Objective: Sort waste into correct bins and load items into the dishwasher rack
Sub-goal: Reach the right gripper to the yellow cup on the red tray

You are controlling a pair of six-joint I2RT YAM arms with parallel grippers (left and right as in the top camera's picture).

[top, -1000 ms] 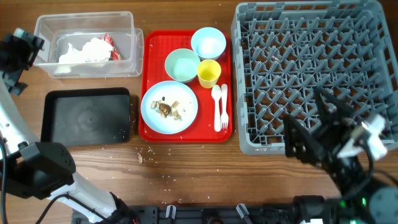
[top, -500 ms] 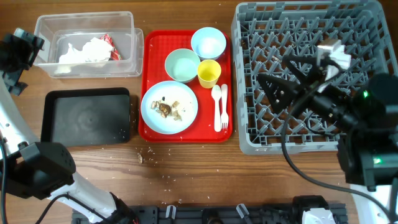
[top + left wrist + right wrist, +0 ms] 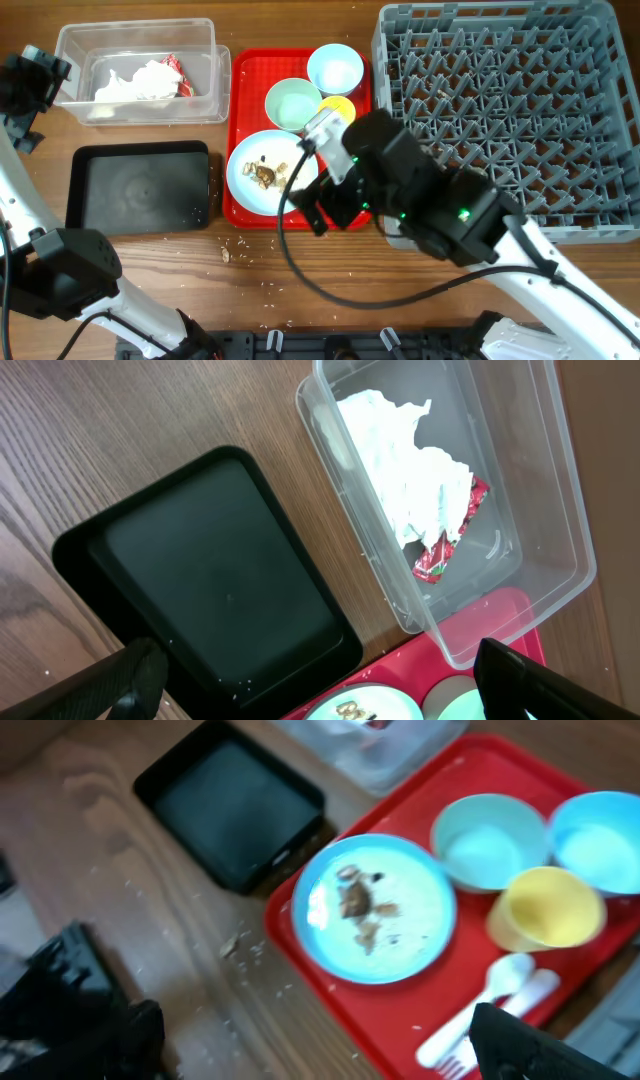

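My right gripper point(image 3: 312, 207) point(image 3: 310, 1040) is open and empty, hovering over the front edge of the red tray point(image 3: 248, 70), beside the light blue plate point(image 3: 255, 175) point(image 3: 372, 908) with brown food scraps point(image 3: 360, 905). The white spoon point(image 3: 480, 1000) and fork lie right of the plate; the arm hides them in the overhead view. The pale green bowl point(image 3: 290, 102), light blue bowl point(image 3: 335, 68) and yellow cup point(image 3: 545, 908) stand behind. My left gripper point(image 3: 30, 85) point(image 3: 320, 680) is open and empty, high at the far left. The clear tub point(image 3: 222, 85) holds napkins point(image 3: 410, 470) and a red wrapper point(image 3: 450, 540).
The black tray point(image 3: 140, 187) lies in front of the tub and holds only a few specks. The grey dishwasher rack point(image 3: 510, 110) fills the right side. Crumbs point(image 3: 228, 252) are scattered on the wooden table in front of the red tray.
My right arm has swung left from over the rack to over the red tray's front edge. The left arm has not moved.
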